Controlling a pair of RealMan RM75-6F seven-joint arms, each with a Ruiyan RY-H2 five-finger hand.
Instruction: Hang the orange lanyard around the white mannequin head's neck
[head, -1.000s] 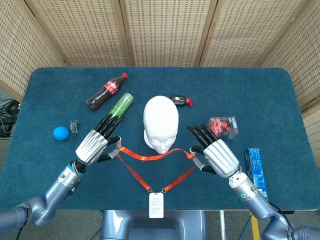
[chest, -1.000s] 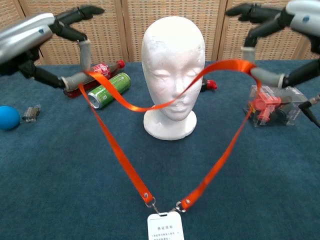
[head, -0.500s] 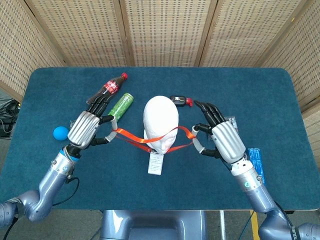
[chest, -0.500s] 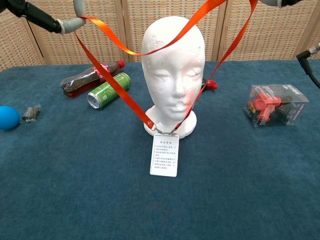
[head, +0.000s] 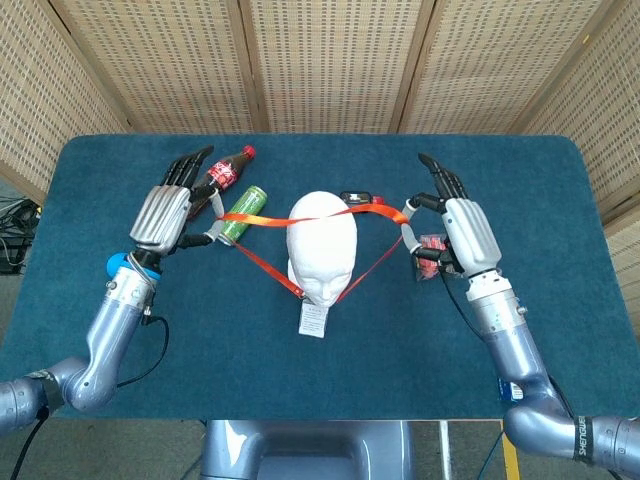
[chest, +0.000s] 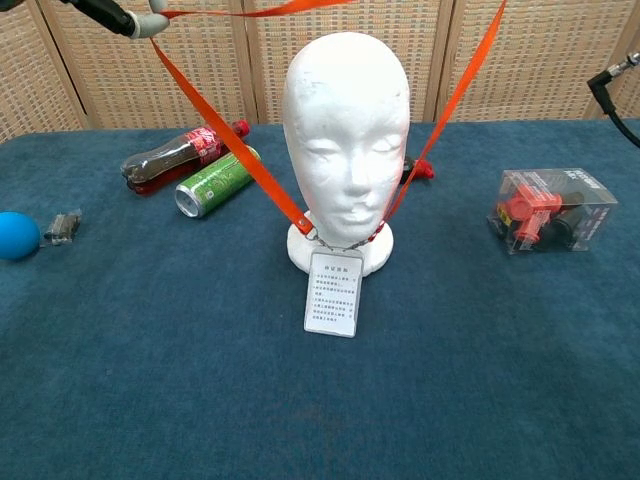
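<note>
Hands, left (head: 167, 215) and right (head: 465, 232), each pinch orange fabric lanyard (head: 262, 262) stretched above white foam mannequin head (head: 322, 246).

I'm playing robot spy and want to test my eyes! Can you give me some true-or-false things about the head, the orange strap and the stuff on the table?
1. Both hands hold the orange lanyard up, the left hand on one side, the right hand on the other. True.
2. The white card hangs in front of the mannequin head base. True.
3. The green can stands upright. False: it lies on its side.
4. The blue ball sits beside the clear box. False: they sit at opposite ends.
</note>
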